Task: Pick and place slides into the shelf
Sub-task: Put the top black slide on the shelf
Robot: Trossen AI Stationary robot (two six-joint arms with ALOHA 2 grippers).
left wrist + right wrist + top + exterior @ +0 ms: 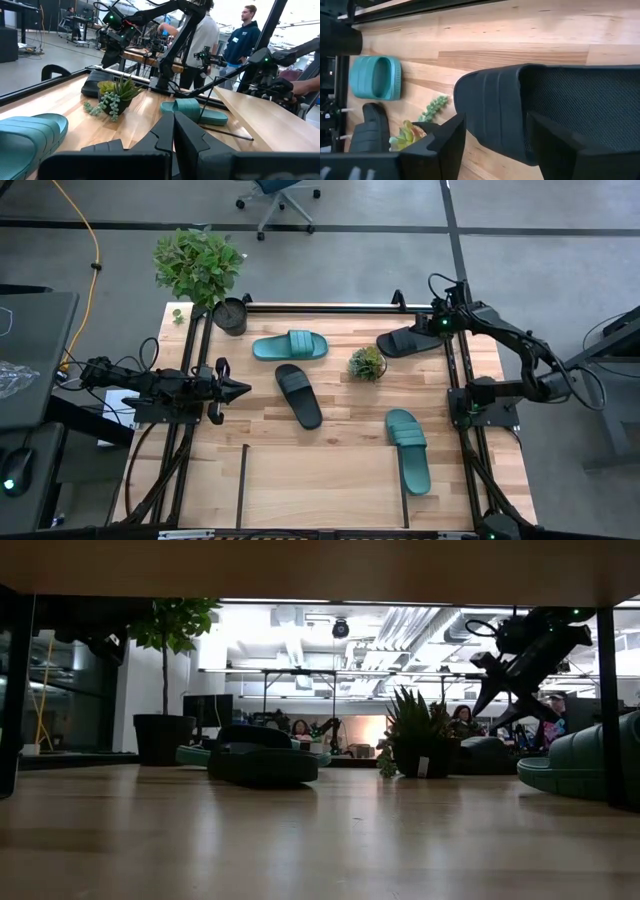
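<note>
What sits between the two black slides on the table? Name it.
The small potted plant lies between the black slide mid-table and the black slide under the right end effector, in the high view.

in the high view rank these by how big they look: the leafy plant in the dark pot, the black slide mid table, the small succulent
1. Leafy plant, its foliage spreading widest.
2. Black slide, long but narrow; close to the plant in spread, so that order is unsure.
3. Small succulent, clearly smallest.

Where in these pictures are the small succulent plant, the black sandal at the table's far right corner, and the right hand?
Small succulent plant [367, 363], high view, on its leaves.
Black sandal [408, 341], high view, on its strap.
Right hand [495, 145], right wrist view, midway between its open fingertips.
</note>
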